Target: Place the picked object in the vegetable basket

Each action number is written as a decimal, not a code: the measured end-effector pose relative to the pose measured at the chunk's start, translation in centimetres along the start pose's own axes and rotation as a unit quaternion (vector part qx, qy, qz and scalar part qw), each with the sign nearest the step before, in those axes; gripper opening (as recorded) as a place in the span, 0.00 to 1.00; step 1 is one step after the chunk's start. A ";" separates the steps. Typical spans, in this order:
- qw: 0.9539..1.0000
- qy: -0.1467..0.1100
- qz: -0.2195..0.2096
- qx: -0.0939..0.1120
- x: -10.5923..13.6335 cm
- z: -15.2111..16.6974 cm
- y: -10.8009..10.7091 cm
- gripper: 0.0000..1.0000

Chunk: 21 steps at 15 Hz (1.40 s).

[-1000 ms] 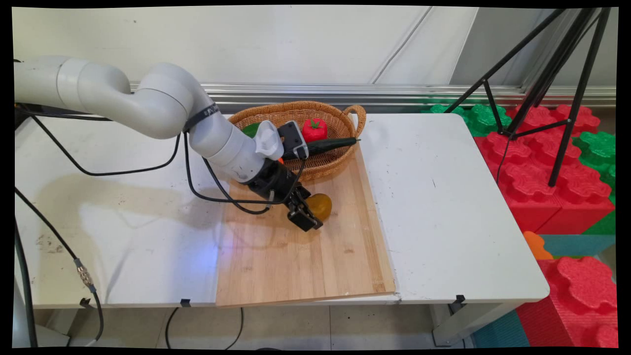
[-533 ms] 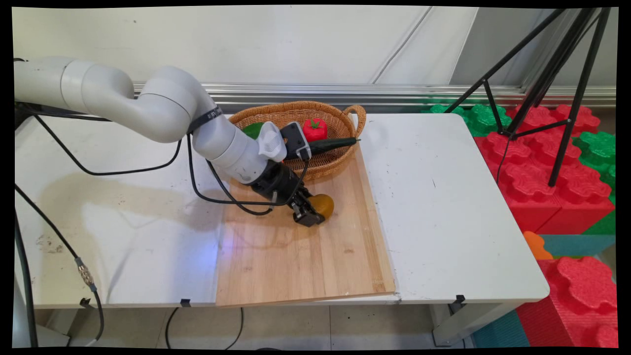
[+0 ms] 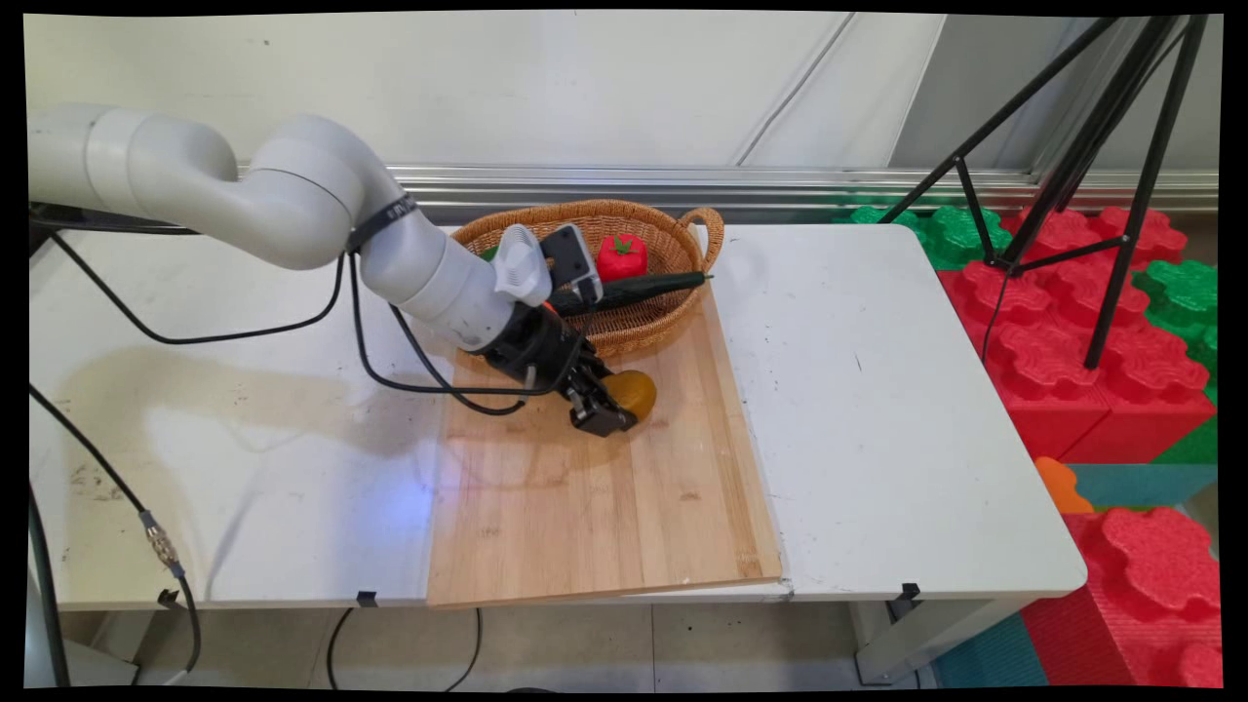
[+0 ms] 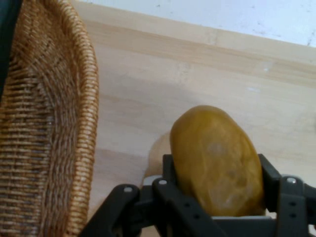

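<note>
1. Gripper (image 3: 606, 414) is clamped on a yellow-brown potato-like object (image 3: 634, 392); in the hand view the potato-like object (image 4: 217, 160) fills the gap between the two fingers (image 4: 170, 175), one on each side, so it is a side pinch across the short axis.
2. Potato-like object sits low over the far part of the wooden cutting board (image 3: 595, 497), just in front of the wicker basket (image 3: 648, 327). Cannot tell whether it rests on the board or is slightly lifted; a shadow shows under it in the hand view.
3. Arm reaches in from the left, wrist angled down and to the right, so the fingers come at the object from above and the left, pointing mostly down. Probably because the basket wall crowds the far side.
4. Basket rim (image 4: 84, 123) is close beside the gripper in the hand view, apart from the object.
5. Basket holds a red tomato-like toy (image 3: 622, 256) and a dark green cucumber-like piece (image 3: 643, 286) lying across it, tip poking over the right rim. A bit of green shows behind the wrist, cannot identify.
6. Board lies on the white table (image 3: 877, 409), near edge flush with the table's front.
7. Black cables (image 3: 429, 375) loop from the arm down over the board's left edge.
</note>
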 end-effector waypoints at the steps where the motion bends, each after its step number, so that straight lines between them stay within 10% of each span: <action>1: 1.000 0.002 0.002 -0.001 0.0 -0.4 0.0 0.00; 21: 0.993 0.089 0.042 -0.066 -1.5 -15.8 -1.8 0.00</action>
